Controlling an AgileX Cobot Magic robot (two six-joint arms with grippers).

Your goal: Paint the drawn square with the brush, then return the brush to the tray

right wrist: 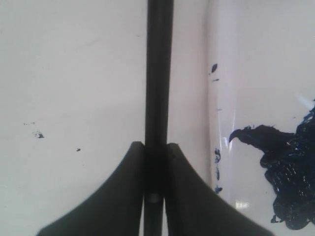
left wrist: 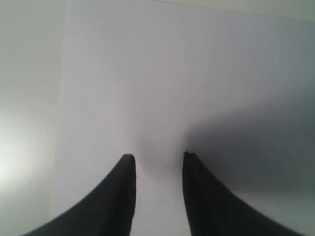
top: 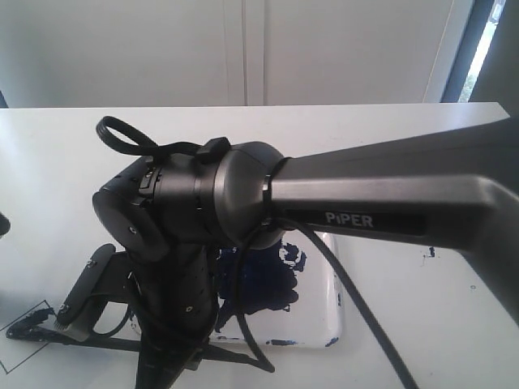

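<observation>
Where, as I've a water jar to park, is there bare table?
Free: the table between the far wall and the right arm, and the stretch right of the tray. Crowded: the exterior view's lower left, where the right gripper holds the brush at the drawn square.

Right arm (top: pixel 389 194) extends across, right fingers (right wrist: pixel 123 196) clamped; left fingers (left wrist: pixel 113 201) parted.

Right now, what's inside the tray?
A dark blue paint blotch lies in the tray. The brush, held by the right gripper, is outside its rim. The right arm hides much of the tray in the exterior view.
</observation>
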